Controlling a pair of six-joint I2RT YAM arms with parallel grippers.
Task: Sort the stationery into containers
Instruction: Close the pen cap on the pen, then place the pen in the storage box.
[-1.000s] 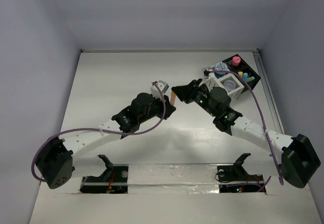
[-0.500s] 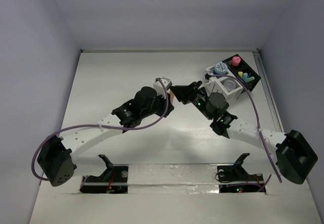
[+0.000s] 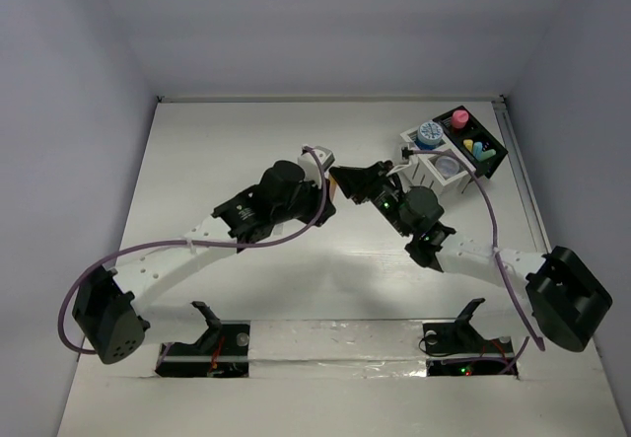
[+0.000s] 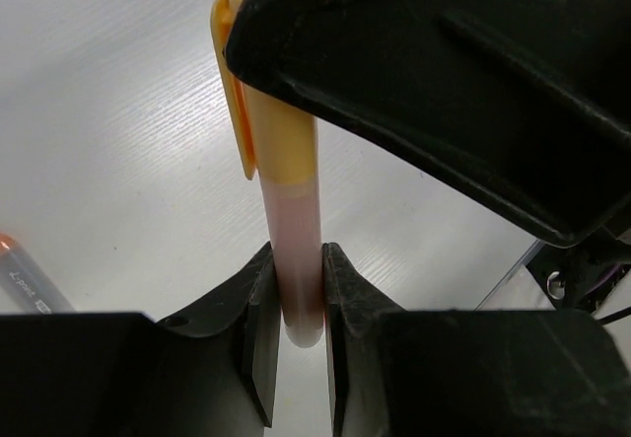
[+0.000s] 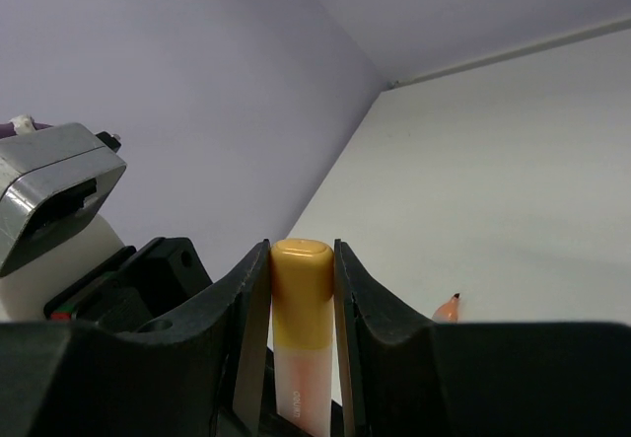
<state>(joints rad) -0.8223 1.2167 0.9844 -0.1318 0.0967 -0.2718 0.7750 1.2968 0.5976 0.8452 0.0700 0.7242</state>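
An orange-capped marker (image 3: pixel 337 189) with a pale pink barrel hangs above mid-table, held at both ends. My left gripper (image 4: pixel 296 304) is shut on the barrel's end (image 4: pixel 292 269). My right gripper (image 5: pixel 301 259) is shut on the orange cap (image 5: pixel 301 294). In the top view the two grippers meet nose to nose, the left gripper (image 3: pixel 328 198) just left of the right gripper (image 3: pixel 347 181). The containers (image 3: pixel 430 164), a white and black organizer, stand at the far right. They hold a blue jar (image 3: pixel 428 133), a pink piece (image 3: pixel 459 117) and small coloured pieces (image 3: pixel 480 148).
A grey pen with an orange tip (image 4: pixel 24 273) lies on the table under the left gripper; its tip (image 5: pixel 446 309) also shows in the right wrist view. The table's far edge meets the wall (image 3: pixel 325 98). The right arm's cable (image 3: pixel 498 220) loops beside the organizer.
Both arms have shifted a little: the left wrist has moved forward, and the right arm's elbow has swung inward. The marker stays gripped by both.
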